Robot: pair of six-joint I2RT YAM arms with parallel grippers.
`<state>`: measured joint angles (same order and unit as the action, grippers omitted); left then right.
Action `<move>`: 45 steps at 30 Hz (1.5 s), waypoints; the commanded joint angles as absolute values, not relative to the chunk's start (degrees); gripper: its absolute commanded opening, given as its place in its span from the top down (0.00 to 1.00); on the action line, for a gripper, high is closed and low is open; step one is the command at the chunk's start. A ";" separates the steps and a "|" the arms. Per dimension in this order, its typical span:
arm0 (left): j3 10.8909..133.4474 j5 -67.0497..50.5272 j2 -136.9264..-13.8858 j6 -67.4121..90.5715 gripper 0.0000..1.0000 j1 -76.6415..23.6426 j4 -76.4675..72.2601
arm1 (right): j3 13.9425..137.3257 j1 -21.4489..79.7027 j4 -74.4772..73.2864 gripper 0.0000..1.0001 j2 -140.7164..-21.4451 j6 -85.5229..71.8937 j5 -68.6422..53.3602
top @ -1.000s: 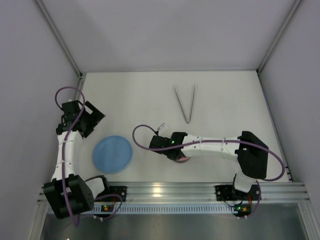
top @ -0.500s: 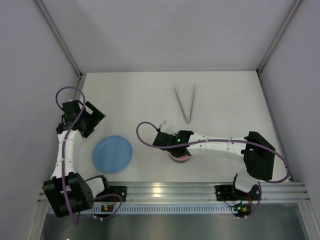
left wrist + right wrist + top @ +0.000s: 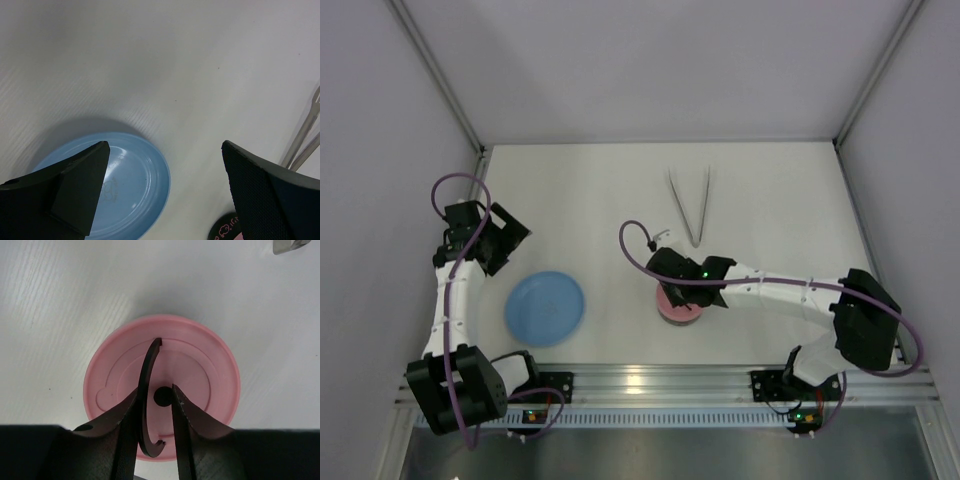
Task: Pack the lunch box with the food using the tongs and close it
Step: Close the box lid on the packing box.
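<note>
- The lunch box point(image 3: 200, 365) sits on the table point(image 3: 770, 200) near its front edge, just right of centre. Its pink lid is on and looks flat and centred; the steel bowl and the food are hidden beneath it.
- The lid's thin dark handle point(image 3: 146, 370) stands upright between the fingers of the right gripper point(image 3: 155, 388). They are only narrowly parted; the handle lies against the left finger, with a sliver of pink showing before the right one (so nothing looks clamped).
- To finish well, I judge the fingers should spread wider, then rise straight up; any sideways drift could catch the handle and drag the lid askew.
- The tongs point(image 3: 690, 205) lie farther back, well apart from the box.
- The left gripper point(image 3: 165, 145) hangs wide open and holds nothing, behind the blue plate point(image 3: 145, 170).
</note>
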<state>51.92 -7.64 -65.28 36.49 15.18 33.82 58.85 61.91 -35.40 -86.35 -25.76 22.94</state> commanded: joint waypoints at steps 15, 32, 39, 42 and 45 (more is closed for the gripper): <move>51.77 -6.06 -65.48 35.86 0.01 14.24 32.78 | 51.24 58.97 -37.44 0.56 -84.99 -29.09 16.87; 51.68 -6.50 -65.39 35.86 0.01 13.89 32.61 | 52.47 57.39 -36.12 0.42 -75.85 -28.48 17.58; 51.59 -6.59 -65.39 35.86 0.01 13.89 32.43 | 52.65 57.39 -35.77 0.40 -74.36 -28.21 16.97; 51.50 -6.68 -65.39 35.95 0.01 13.80 32.35 | 52.12 57.39 -34.11 0.38 -72.69 -28.04 15.65; 51.50 -6.86 -65.39 35.77 0.01 13.80 32.26 | 52.12 57.39 -32.87 0.38 -70.85 -27.60 14.76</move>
<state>51.92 -6.61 -65.32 36.25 14.09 33.82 51.96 58.19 -34.26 -74.43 -28.16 15.88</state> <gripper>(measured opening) 0.990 0.617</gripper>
